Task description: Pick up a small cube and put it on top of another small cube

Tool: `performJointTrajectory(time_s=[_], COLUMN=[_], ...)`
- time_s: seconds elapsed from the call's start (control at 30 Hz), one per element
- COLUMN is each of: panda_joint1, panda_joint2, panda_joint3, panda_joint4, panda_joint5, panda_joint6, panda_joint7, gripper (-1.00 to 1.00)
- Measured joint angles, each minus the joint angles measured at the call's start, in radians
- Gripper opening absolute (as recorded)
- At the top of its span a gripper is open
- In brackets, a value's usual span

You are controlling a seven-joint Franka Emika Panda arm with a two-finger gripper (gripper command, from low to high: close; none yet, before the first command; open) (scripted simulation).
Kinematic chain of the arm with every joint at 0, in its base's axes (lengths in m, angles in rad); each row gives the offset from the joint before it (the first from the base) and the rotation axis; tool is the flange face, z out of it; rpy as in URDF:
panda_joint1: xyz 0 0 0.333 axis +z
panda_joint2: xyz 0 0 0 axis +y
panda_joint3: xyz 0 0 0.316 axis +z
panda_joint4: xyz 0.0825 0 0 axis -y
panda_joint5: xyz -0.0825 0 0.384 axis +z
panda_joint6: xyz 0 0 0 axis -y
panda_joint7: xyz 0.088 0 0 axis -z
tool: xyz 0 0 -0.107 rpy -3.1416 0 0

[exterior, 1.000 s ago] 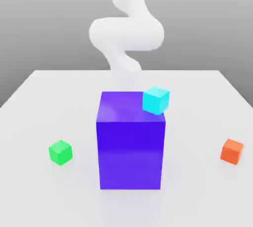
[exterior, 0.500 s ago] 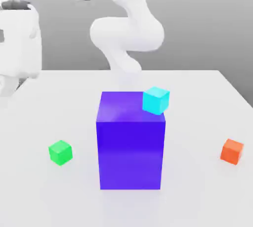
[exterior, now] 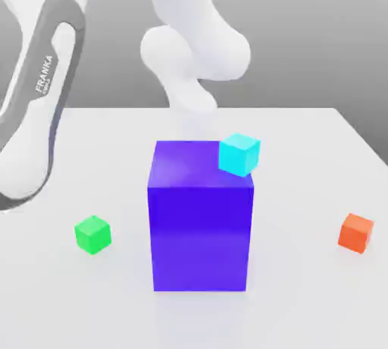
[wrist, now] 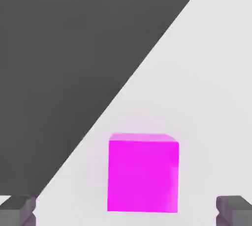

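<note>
- gripper [wrist: 126,211]: you have it wide open, with nothing in hold.
- magenta cube [wrist: 142,176]: seen in the hand view, it lies on the pale table [exterior: 303,309] between the lines of your two fingertips, with open room to either side. height of the tips above it: you cannot tell.
- table edge: it crosses the hand view at a slant, with dark ground [wrist: 74,72] beyond. note a bare strip between edge and cube.
- arm [exterior: 64,59]: its near part hangs at the exterior view's left, up and over that side of the table.
- tall blue block [exterior: 200,237]: it stands upright mid-table, your main bulk to clear.
- cyan cube [exterior: 239,155]: it overlaps the block's top corner toward the exterior view's right; you cannot tell the contact.
- green cube [exterior: 93,235]: on the table, exterior view's left of the block, bare surface between.
- orange cube [exterior: 355,233]: on the table, well apart, exterior view's right.
- surface: smooth, pale, faintly reflecting the block. room: plain grey backdrop [exterior: 318,36].
</note>
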Motion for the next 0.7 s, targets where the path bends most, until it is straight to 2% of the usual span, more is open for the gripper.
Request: performJointTrajectory(time_s=[0.03,0.07,0.27,0.43,0.7], panda_joint1=[-0.007,-0.012,-0.013,0.013,0.097], panda_joint2=[0.036,0.059,0.070,-0.063,-0.353], panda_joint3=[0.008,0.013,0.015,-0.020,-0.173], panda_joint4=[0.009,0.015,0.018,-0.023,-0.302], panda_joint5=[0.007,0.012,0.017,-0.019,-0.332], panda_joint6=[0.026,0.042,0.051,-0.042,-0.025], panda_joint7=[-0.005,-0.008,-0.011,0.006,-0.002], gripper=[0.00,-1.00,-1.00,-1.00,-1.00])
